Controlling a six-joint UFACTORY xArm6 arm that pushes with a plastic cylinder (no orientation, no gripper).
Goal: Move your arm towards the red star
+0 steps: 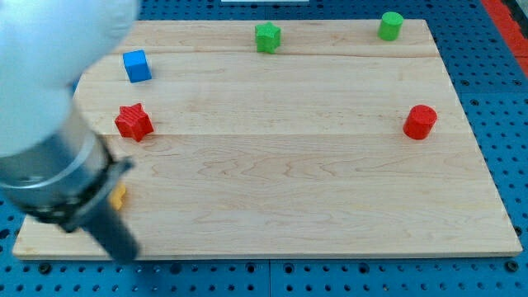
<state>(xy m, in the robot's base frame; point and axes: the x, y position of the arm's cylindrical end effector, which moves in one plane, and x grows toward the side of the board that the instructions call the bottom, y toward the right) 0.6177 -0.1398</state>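
While my tip (124,252) moves over wooden board's front edge, left of the middle, red star (133,122) above; no jaws visible.

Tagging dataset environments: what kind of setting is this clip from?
Most likely a robotics lab tabletop rig, not a home or factory. Cues: a light wooden board resting on a blue perforated mounting base, small coloured blocks such as the red star and blue cube, and my arm's blurred rod, its tip below the star.
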